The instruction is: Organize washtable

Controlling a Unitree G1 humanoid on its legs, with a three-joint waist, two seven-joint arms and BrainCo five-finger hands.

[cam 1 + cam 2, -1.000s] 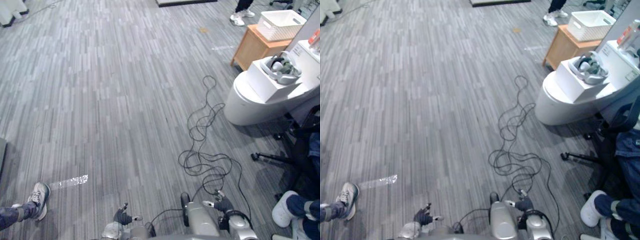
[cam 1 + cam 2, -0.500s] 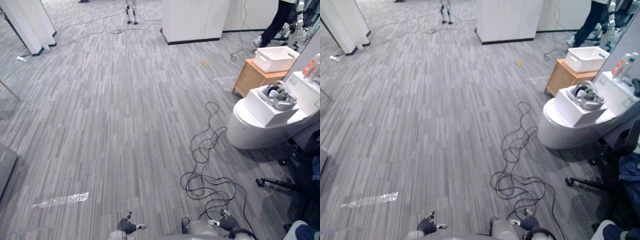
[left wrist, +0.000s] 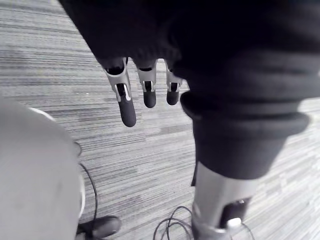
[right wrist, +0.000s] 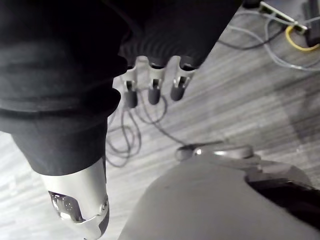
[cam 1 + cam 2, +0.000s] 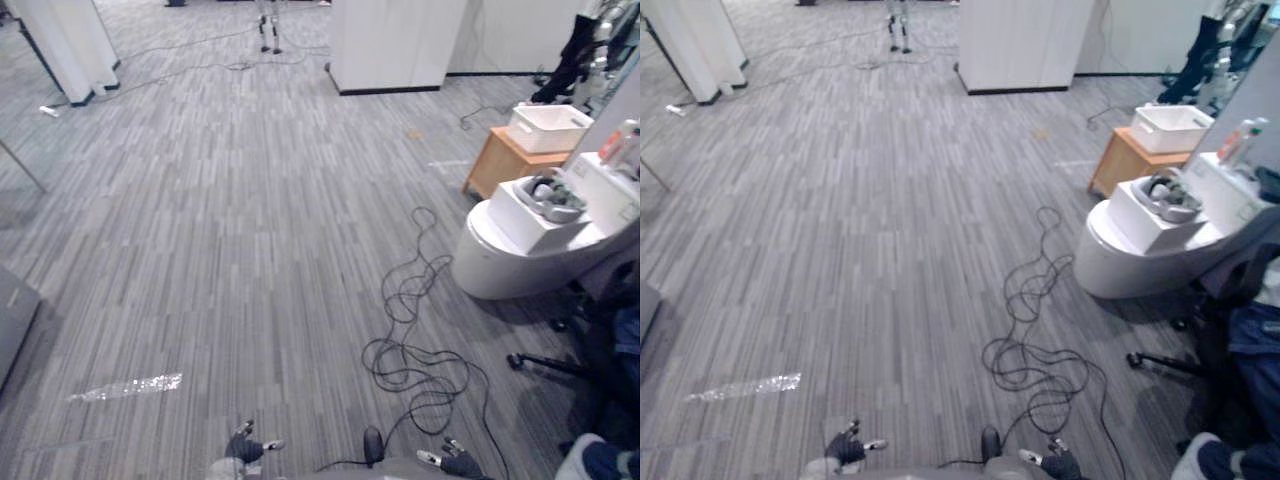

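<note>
Washtable [image 5: 490, 268], white, rounded front, white box [image 5: 518, 215] with headset [image 5: 553, 193] on top

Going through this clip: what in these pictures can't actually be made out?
- White basket on the wooden side table, eye views: its contents are hidden by its own walls.
- Bottles on the white counter: too small to identify; the right edge cuts the counter off.
- Headset on the white box: too small for detail.
- Person, top right: cut off by the top edge.
</note>
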